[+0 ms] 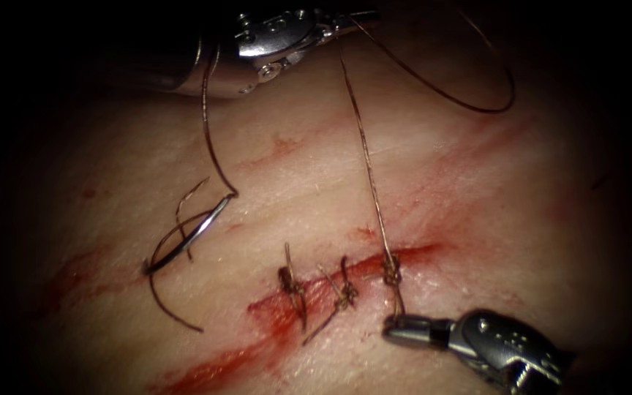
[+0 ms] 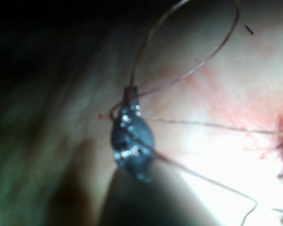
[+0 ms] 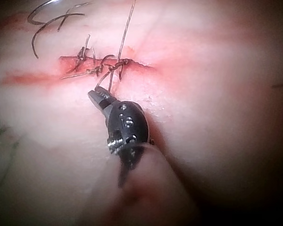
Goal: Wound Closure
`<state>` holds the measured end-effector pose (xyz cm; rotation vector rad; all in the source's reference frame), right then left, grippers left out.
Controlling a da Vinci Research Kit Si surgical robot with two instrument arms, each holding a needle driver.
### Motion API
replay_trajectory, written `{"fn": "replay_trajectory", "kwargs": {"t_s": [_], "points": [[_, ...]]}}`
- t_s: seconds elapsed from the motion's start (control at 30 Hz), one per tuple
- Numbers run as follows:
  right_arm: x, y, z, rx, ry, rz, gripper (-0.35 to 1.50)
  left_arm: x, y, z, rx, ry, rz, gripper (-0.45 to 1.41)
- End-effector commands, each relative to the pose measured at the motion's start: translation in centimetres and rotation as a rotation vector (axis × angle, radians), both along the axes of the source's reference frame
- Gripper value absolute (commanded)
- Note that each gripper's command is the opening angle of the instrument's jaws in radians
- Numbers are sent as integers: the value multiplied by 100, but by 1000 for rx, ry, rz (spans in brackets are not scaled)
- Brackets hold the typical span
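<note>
Right now my right tool (image 1: 404,330) is clenched on the thread (image 1: 366,153) just near of the knot (image 1: 390,272) on the cut (image 1: 309,296). My left tool (image 1: 345,23), far off, grips that same thread taut, though its jaw tips are half lost in shadow. Free of both, the needle (image 1: 188,241) lies on the tissue (image 1: 477,205) well left of the cut; I can't tell if its tip is buried. 2 tied stitches (image 1: 316,289) sit left of the knot.
</note>
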<state>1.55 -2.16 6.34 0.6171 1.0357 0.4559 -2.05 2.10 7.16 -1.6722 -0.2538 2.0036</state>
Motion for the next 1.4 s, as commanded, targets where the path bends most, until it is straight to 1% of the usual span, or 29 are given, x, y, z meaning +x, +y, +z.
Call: {"fn": "replay_trajectory", "kwargs": {"t_s": [0.03, 0.07, 0.1, 0.17, 0.27, 0.37, 0.43, 0.53, 0.57, 0.6, 0.7, 0.8, 0.87, 1.0, 1.07, 1.2, 1.3, 1.4], "points": [[1, -4, 5, -45, -17, -84, -35, -7, 3, 7, -1, 1, 3, -45], [-1, -3, 5, -83, -30, -114, -35, -8, 6, 9, -1, 1, 5, -45], [-2, -4, 4, -129, -56, -172, -35, -9, 7, 10, 0, 4, 6, -45], [-6, -5, -4, -257, -116, -346, -35, -11, 12, 12, 1, 9, 7, -45], [-7, -4, -19, -320, -68, -398, -35, -12, 18, 15, 1, 13, 6, -45], [-3, -8, -33, -442, -13, -510, -35, -12, 23, 17, 2, 17, 5, -45], [4, -14, -41, -504, -4, -599, -35, -11, 27, 19, 2, 18, 4, -45], [14, -17, -52, -541, 15, -630, -35, -11, 30, 20, 2, 21, 4, -45], [16, -17, -55, -544, 25, -629, -35, -11, 32, 21, 2, 21, 3, -45], [20, -13, -62, -548, 51, -598, -35, -11, 35, 23, 14, 21, -2, -45], [26, -6, -69, -557, 64, -558, -35, -11, 42, 25, 15, 31, -5, -45], [30, 1, -73, -523, 51, -498, -35, -11, 51, 30, 17, 66, -16, -45], [33, 2, -72, -505, 47, -479, -35, -13, 55, 37, 15, 79, -17, -45], [34, -1, -67, -488, 26, -442, -35, -23, 51, 53, 5, 102, -4, -45], [33, -4, -66, -488, 14, -434, -35, -28, 46, 63, -2, 110, 9, -45], [29, -12, -71, -461, 31, -422, -35, -34, 41, 74, -11, 124, 18, -45], [33, -29, -77, -415, 48, -424, -35, -34, 47, 78, -14, 124, 19, -45], [40, -45, -79, -406, 55, -426, -35, -32, 51, 79, -14, 123, 19, -45]]}}
